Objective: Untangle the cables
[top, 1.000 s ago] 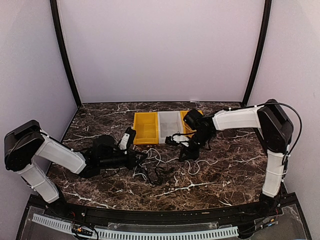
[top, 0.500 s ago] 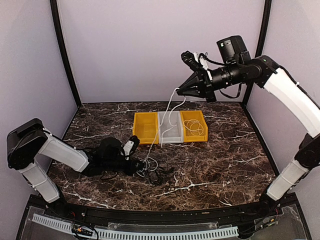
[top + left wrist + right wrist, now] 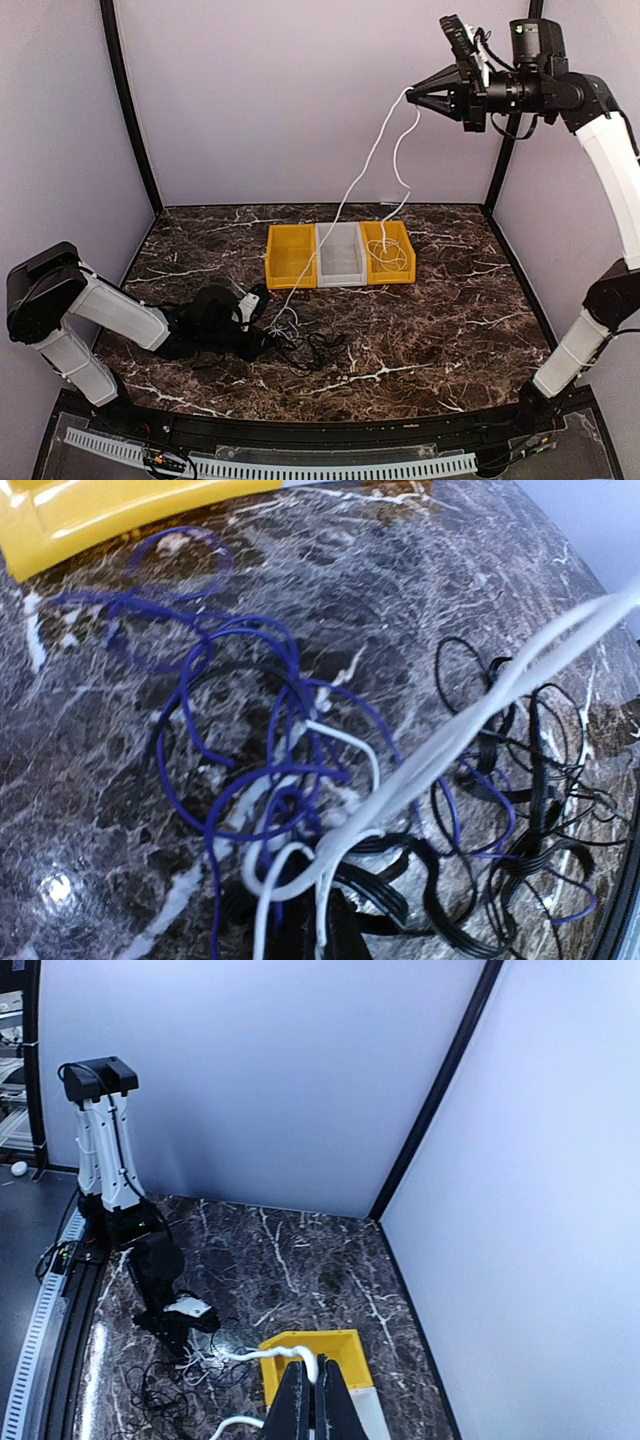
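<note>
My right gripper is high in the air above the middle of the table, right of centre, shut on the white cable. One strand runs taut down to the tangle in front of the bins, and another hangs loose in front of the right yellow bin. The black cables lie looped on the table. My left gripper is low at the tangle. In the left wrist view its dark fingers close on a white strand amid black loops and a thin blue-looking cord. In the right wrist view my right gripper pinches the white cable.
Three bins stand in a row mid-table: yellow left, pale middle, yellow right holding a coil of white cord. A small white block sits on the left arm near the tangle. The walls are behind and to the right of the raised arm.
My right gripper rose from the table beside the bins to high above the middle of the table, drawing the white cable up out of the tangle. My left gripper stayed low at the tangle.
</note>
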### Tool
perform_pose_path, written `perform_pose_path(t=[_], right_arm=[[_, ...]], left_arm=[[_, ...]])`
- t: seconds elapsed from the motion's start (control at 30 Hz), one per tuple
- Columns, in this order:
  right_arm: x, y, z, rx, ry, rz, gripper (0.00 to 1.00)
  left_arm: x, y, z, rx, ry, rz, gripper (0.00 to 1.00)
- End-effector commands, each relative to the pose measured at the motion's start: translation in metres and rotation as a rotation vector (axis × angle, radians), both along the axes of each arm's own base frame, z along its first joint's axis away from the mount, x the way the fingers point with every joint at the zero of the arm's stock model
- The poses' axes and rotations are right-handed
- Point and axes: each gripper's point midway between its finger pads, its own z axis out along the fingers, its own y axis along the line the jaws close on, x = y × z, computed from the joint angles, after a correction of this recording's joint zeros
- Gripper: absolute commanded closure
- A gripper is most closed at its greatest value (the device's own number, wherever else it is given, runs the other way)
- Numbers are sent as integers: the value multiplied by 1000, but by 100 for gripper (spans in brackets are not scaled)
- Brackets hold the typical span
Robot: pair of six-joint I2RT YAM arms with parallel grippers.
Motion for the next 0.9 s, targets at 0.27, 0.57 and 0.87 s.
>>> perform_pose_path(t=[0.27, 0.57, 0.87], right_arm=[[-12, -59, 76, 138, -181, -100, 100], [-6, -80, 90, 161, -219, -183, 100], [3, -97, 104, 180, -259, -234, 100]], left_arm=[[-21, 31, -37, 124, 89, 34, 100], [-28, 52, -28, 118, 67, 93, 100], [-26, 67, -37, 171, 105, 187, 100]])
